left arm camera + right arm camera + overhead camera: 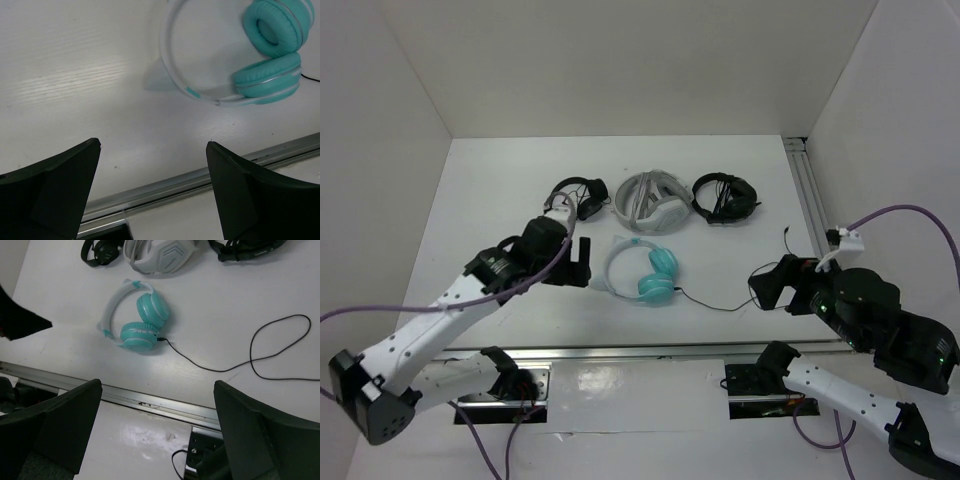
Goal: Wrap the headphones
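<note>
The headphones (650, 272) lie flat mid-table: teal ear cups (270, 75), a thin white headband (167, 55). Their black cable (225, 367) runs right from the lower cup and ends in a loose loop (280, 347). My left gripper (578, 262) hovers just left of the headband, open, nothing between its fingers (153, 144). My right gripper (770, 285) hangs open near the cable's far end, high over the table's front edge (158, 384), also holding nothing.
Along the back lie black headphones (578, 195), white-grey headphones (650, 203) and another black pair (725, 197). An aluminium rail (620, 350) borders the near edge, and a second rail (810, 190) runs along the right. White walls enclose the table.
</note>
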`<action>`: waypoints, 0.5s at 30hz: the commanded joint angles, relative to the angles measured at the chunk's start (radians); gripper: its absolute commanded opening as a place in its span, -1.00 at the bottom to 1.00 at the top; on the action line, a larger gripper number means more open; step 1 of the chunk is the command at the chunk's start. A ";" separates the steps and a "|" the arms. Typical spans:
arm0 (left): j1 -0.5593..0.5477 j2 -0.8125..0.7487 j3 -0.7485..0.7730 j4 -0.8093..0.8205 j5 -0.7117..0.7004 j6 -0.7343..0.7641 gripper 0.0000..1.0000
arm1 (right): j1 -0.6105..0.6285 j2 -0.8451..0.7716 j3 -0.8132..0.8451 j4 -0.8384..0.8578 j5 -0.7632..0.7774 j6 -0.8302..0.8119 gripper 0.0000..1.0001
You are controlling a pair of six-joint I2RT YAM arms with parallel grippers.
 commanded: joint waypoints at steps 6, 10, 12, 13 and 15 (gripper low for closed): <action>-0.027 0.381 0.080 0.323 0.164 -0.009 1.00 | -0.005 0.050 -0.128 0.212 -0.193 -0.057 1.00; -0.018 0.584 0.117 0.432 0.209 0.056 1.00 | -0.028 0.060 -0.119 0.212 -0.247 -0.066 1.00; 0.011 0.681 0.128 0.432 0.200 0.056 1.00 | -0.028 0.047 -0.106 0.203 -0.258 -0.076 1.00; 0.022 0.704 0.128 0.443 0.200 0.056 0.97 | -0.037 0.037 -0.106 0.203 -0.258 -0.076 1.00; 0.035 0.736 0.128 0.458 0.186 0.056 0.97 | -0.048 0.024 -0.106 0.203 -0.270 -0.076 1.00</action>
